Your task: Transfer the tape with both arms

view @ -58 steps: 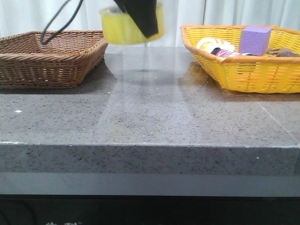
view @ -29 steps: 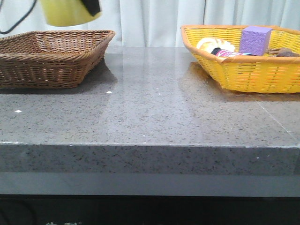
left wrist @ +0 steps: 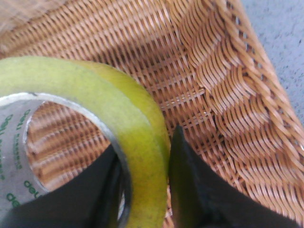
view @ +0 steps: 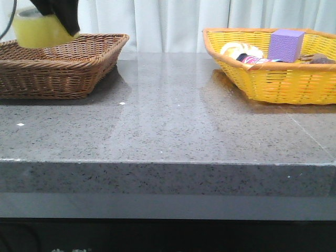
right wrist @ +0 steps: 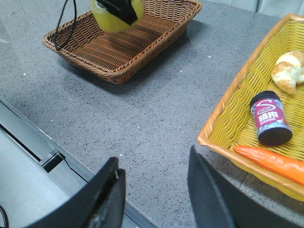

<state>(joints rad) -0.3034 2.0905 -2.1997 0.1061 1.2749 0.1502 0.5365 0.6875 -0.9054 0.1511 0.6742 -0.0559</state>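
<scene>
Left pincer (left wrist: pixel 142 190) pinches the tape (left wrist: pixel 137 142) over the brown basket (left wrist: pixel 228 95) (right pincer (right wrist: pixel 154 194) spread, empty).

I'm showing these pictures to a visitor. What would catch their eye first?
Probably the yellow tape, pinched in the left hand over the brown basket at the table's left. Next, the yellow basket on the right, holding a purple cube, jar, carrot and pastry.

Yellow tape (view: pixel 38 30) roll, upright, hangs above the brown basket (view: pixel 63 65).
</scene>
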